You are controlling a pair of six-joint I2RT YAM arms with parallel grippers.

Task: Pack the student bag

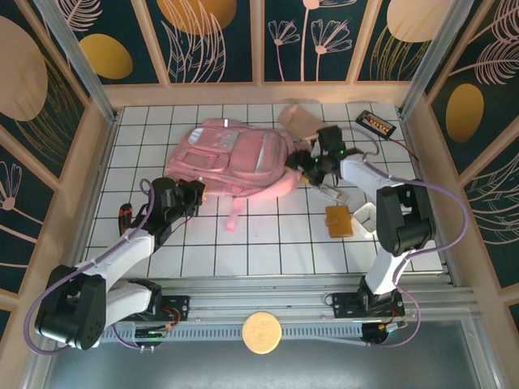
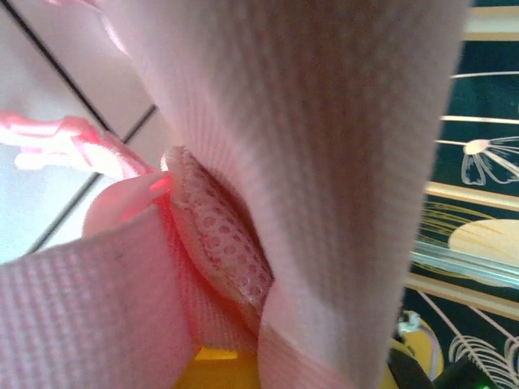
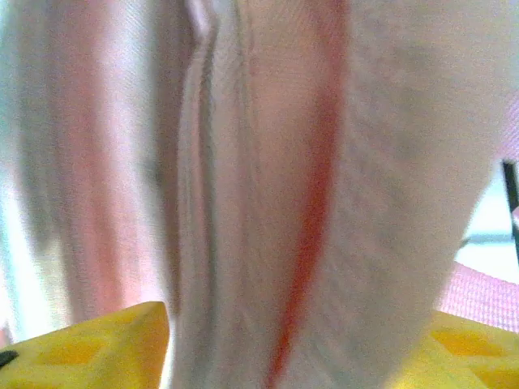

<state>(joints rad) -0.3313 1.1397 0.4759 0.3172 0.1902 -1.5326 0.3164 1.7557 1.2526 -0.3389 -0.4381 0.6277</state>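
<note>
The student bag (image 1: 231, 158) lies flat mid-tabletop (image 1: 268, 243), the left gripper (image 1: 198, 193) with jaws clamped on its near-left edge, probably anchoring it, while the right gripper (image 1: 302, 162) has jaws astride right-side fabric, grip unclear.

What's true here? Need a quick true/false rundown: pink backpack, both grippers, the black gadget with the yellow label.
1. The large pale-pink fabric backpack lies flat on the white gridded table. True.
2. The left gripper is open and clear of the backpack. False: it is shut on pink fabric at the backpack's near-left edge.
3. Pink fabric sits between the yellow fingers of the right gripper. True.
4. The flat black box with a yellow label lies at the table's near-left corner. False: it is at the far-right corner.
</note>
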